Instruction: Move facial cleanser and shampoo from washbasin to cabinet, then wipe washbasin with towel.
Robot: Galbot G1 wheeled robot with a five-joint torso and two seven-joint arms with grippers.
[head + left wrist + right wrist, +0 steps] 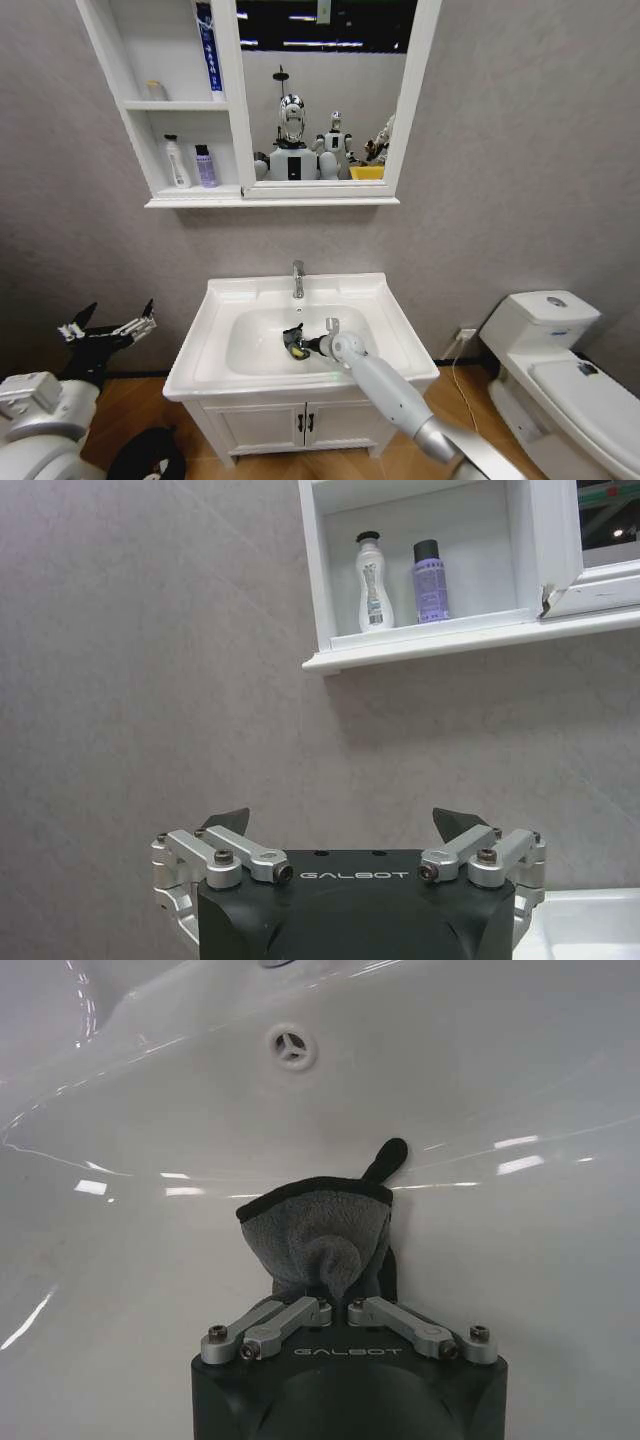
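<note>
Currently right tool (335, 1305) pinches the towel (315, 1230), pressed against the washbasin (390, 320) bowl near the drain. Left tool (345, 825) spread, idle left of basin. Two bottles (190, 163) on cabinet (130, 90) lower shelf.

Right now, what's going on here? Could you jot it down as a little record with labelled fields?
right gripper: shut on the towel, down in the washbasin bowl
left gripper: open, held off to the robot's left, beside the washbasin
cabinet: white bottle and purple bottle on lower shelf
tap: behind the bowl
</note>
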